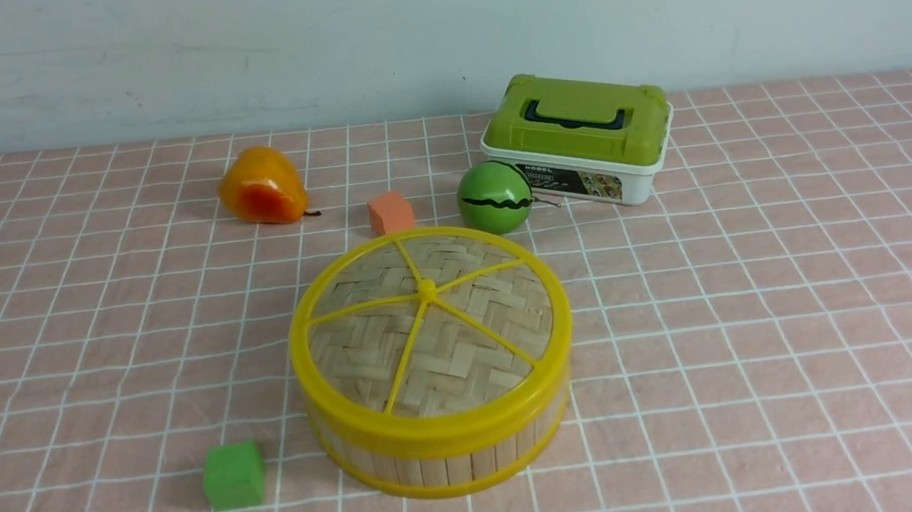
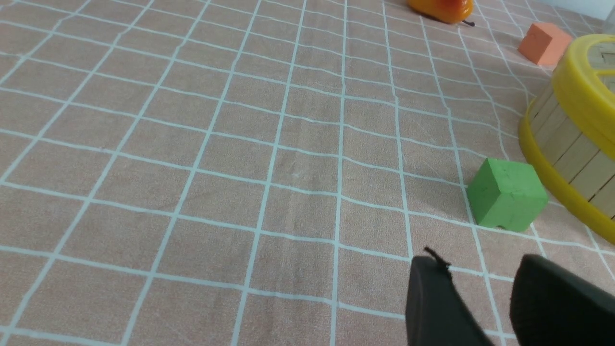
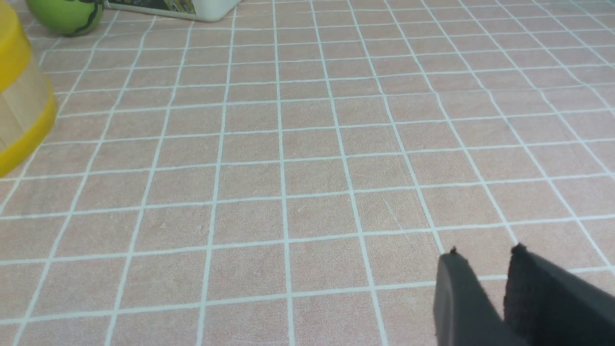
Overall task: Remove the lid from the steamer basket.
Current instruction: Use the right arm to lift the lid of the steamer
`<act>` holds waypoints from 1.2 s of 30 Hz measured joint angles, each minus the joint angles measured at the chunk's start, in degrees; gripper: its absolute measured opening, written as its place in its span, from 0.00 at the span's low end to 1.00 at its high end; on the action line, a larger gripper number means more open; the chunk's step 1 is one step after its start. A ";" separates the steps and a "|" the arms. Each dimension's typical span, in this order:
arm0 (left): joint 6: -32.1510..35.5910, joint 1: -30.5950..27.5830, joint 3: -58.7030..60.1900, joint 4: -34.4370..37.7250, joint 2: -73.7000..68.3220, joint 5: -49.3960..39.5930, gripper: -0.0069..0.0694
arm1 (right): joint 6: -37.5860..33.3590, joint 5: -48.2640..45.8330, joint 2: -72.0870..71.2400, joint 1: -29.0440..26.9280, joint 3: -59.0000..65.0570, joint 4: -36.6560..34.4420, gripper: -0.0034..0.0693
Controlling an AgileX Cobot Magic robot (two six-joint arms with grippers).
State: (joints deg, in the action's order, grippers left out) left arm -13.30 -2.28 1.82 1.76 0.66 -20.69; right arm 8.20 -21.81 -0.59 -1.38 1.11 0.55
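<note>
The steamer basket [image 1: 442,462], with pale wooden slats and yellow rims, stands in the middle of the checked cloth. The lid [image 1: 429,325], woven bamboo with a yellow rim, spokes and a centre knob, sits flat on top of it. Neither arm shows in the front view. In the left wrist view my left gripper [image 2: 478,262] is open and empty, low over the cloth, apart from the basket [image 2: 571,144] and the lid's rim [image 2: 584,91]. In the right wrist view my right gripper [image 3: 485,252] is narrowly open and empty, far from the basket [image 3: 19,110].
A green block [image 1: 234,475] lies near the basket's front left, close to my left gripper [image 2: 507,199]. Behind the basket are an orange block [image 1: 390,212], an orange pear [image 1: 261,187], a green striped ball [image 1: 494,197] and a white box with a green lid [image 1: 578,135].
</note>
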 joint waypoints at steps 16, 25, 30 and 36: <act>0.00 0.00 0.00 0.00 0.00 0.00 0.40 | 16.68 1.09 0.00 0.11 0.41 -39.14 0.26; 0.00 0.00 0.00 0.00 0.00 0.00 0.40 | -0.72 3.26 1.82 0.11 -8.84 -37.02 0.26; 0.00 0.00 0.00 0.00 0.00 0.00 0.40 | -21.72 -10.57 18.43 0.11 -32.01 -31.17 0.12; 0.00 0.00 0.00 0.00 0.00 0.00 0.40 | -36.09 -34.17 41.38 2.64 -54.10 -27.57 0.02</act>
State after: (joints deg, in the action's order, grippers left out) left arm -13.30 -2.28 1.82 1.76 0.66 -20.69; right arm -27.89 -55.99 40.79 1.26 -53.00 -27.01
